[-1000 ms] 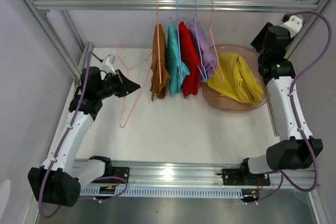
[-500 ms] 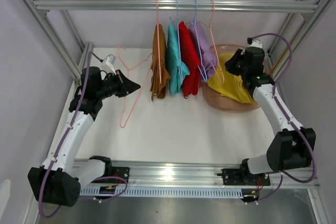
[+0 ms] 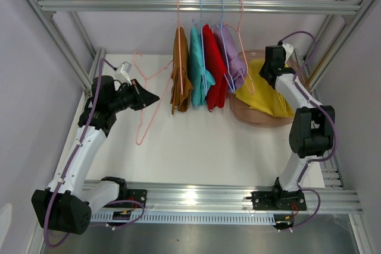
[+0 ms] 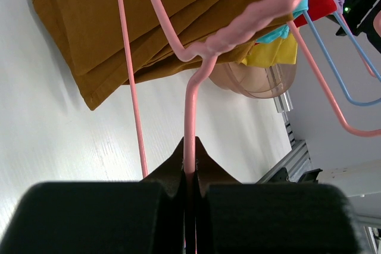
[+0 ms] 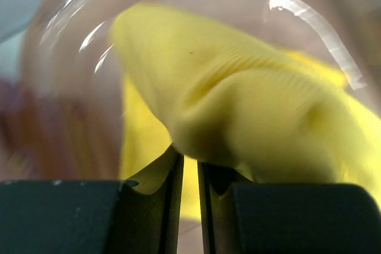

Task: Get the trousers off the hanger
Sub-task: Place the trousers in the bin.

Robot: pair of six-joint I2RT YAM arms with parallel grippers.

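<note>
Left end effector (image 4: 189, 171) clamps the pink hanger (image 4: 190, 111).

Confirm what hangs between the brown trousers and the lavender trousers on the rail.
Two pairs: the teal trousers beside the brown trousers, then the red trousers beside the lavender trousers. The top external view shows it.

Left pincer (image 4: 189, 173) clamped tight, its arm angled forward; right pincer (image 5: 190, 162) apparently nearly closed, arm outstretched
</note>
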